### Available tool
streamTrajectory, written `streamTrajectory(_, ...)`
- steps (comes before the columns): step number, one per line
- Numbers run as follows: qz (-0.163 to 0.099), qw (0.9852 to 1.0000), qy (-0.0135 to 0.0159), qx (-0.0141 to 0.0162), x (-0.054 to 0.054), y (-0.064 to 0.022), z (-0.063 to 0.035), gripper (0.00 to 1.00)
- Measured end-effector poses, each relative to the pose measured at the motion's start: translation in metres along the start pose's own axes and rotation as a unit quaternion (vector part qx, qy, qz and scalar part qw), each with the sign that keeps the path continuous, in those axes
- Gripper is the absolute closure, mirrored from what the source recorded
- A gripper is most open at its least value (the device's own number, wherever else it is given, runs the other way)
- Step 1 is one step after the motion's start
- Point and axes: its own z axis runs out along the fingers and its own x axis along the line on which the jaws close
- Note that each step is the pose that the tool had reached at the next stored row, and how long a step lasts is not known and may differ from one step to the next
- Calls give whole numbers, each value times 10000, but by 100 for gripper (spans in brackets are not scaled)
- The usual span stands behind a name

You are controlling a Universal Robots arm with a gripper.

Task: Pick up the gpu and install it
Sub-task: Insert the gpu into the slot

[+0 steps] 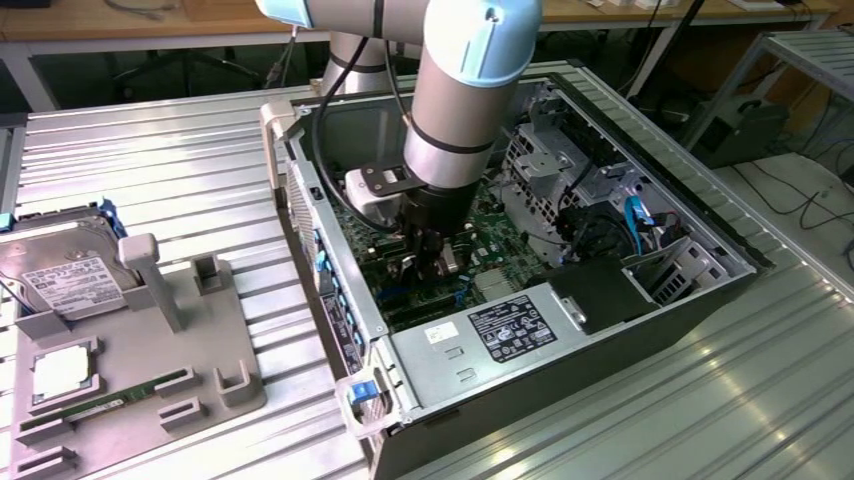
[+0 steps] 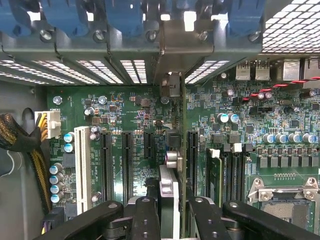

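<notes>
The arm reached down into the open computer case [image 1: 694, 262], which lay on its side on the ribbed metal table [image 1: 160, 160]. The end effector [image 1: 430, 262] hung low over the green motherboard [image 2: 125, 107], its black fingers [image 2: 146, 216] pinching the gpu [image 2: 169, 197] edge-on between them. In the wrist view the card stood upright over the board, running toward the slotted rear wall of the case, in line with the gap between two black expansion slots [image 2: 106, 165]. Whether its edge already touched a slot could not be told.

On the table toward the exterior view's left, well apart from the case, a grey fixture tray [image 1: 200, 390] carried a hard drive [image 1: 60, 275] with a white label, a processor [image 1: 60, 372] and a green memory stick [image 1: 114, 400]. The case's power supply [image 1: 514, 330] sat at its near end.
</notes>
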Motion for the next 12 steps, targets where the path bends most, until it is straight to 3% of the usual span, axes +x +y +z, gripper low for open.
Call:
streamTrajectory(11, 0, 10000, 0, 0, 0, 0, 0, 72)
streamTrajectory(12, 1, 10000, -19, 5, -5, 0, 11, 71)
